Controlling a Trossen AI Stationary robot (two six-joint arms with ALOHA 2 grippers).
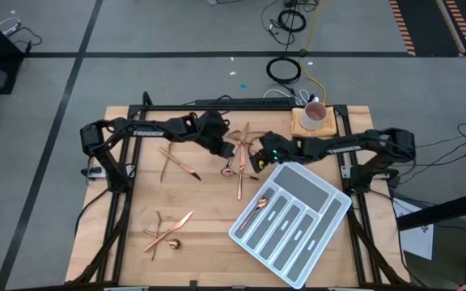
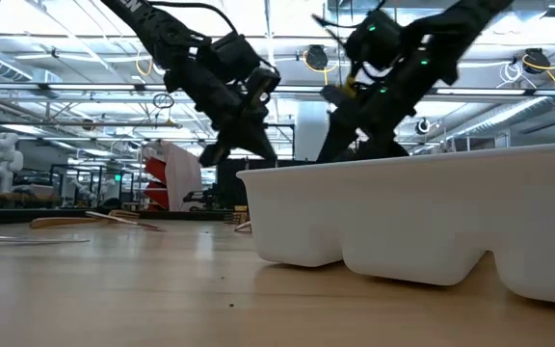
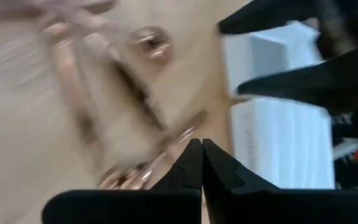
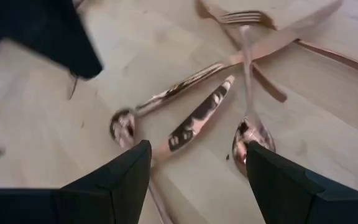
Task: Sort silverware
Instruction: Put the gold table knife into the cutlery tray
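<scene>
- High view: the right gripper (image 1: 256, 158) hangs over the middle cluster of copper silverware (image 1: 239, 162), just beside the far corner of the grey divided cutlery tray (image 1: 327, 217). The left gripper (image 1: 223, 148) is at the same cluster from the other side; both are about equally near. The pieces here lie crossed, the longest running roughly far-to-near.
- High view, holdings: tray holds 1 copper piece (image 1: 257, 208) in its leftmost slot; the other slots appear empty. 2 more groups lie loose, 1 at table left-centre (image 1: 180, 162), 1 at the near-left (image 1: 167, 233). A cup (image 1: 315, 113) sits on a wooden block at the far edge.
- Low view: both arms descend behind the tray wall (image 2: 383, 207); cutlery beneath them is hidden.
- Left wrist view: left fingers (image 3: 193, 163) pressed together, grasping nothing visible; blurred copper pieces beyond.
- Right wrist view: right fingers (image 4: 127, 171) spread wide, empty. A knife (image 4: 199, 116) lies directly between and ahead of them, long axis diagonal; 1 spoon bowl (image 4: 122, 126) and another spoon bowl (image 4: 251, 134) lie near each fingertip.
</scene>
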